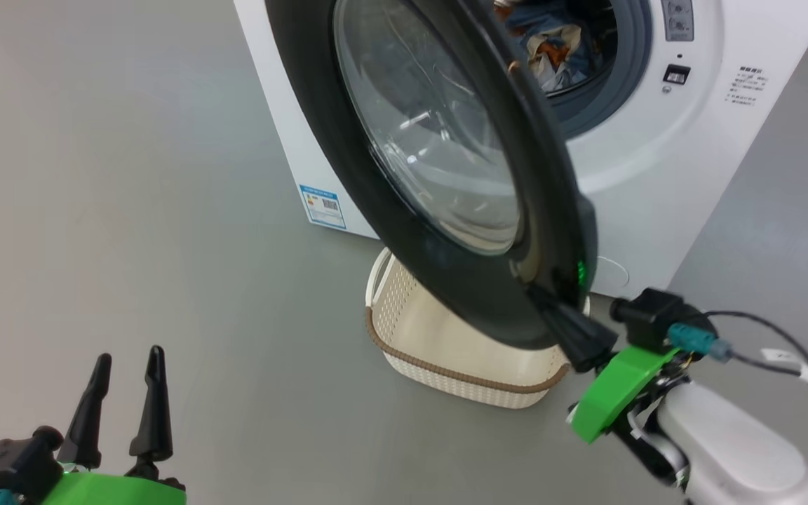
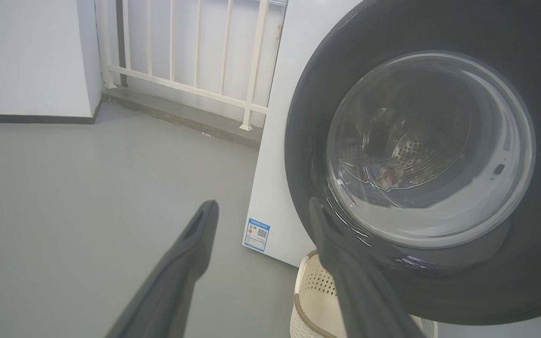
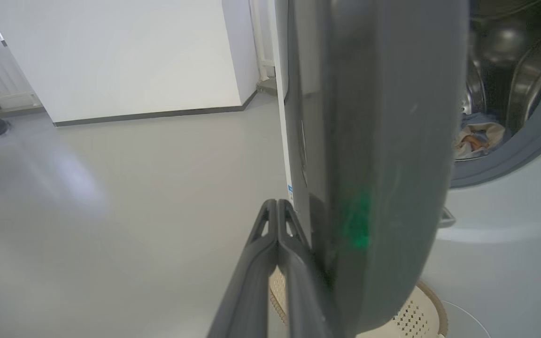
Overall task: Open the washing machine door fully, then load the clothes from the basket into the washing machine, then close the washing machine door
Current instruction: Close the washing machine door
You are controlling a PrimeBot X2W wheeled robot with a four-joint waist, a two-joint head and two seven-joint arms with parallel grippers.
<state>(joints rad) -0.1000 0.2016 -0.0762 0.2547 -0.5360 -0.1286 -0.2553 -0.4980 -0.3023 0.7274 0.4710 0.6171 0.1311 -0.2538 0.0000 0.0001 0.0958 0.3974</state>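
head view of a white front-loading washing machine (image 1: pixel 656 161) standing on a grey floor (image 1: pixel 130 175). the washing machine door (image 1: pixel 432 161) stands roughly half open, hinged at the opening's left side, with its free edge swung out toward the robot. it is round, so it has no real long axis. its flat plane is upright and its outer face is turned to the robot's left.

the clothes (image 1: pixel 551 49), blue and cream, lie inside the drum. the basket (image 1: pixel 460 386) sits on the floor against the machine's front bottom edge, under the door, and looks empty.

the right gripper (image 1: pixel 558 315) has its fingers pressed together, holding nothing. their tips seem to rest on the outside of the door's lower rim. the left gripper (image 1: pixel 130 358), low on the left, is spread wide and empty, well apart from the door.

the door is probably stiff and fairly heavy, with a glossy, slippery rim and breakable glass. it is best pushed on the black rim near the free edge, away from the hinge.
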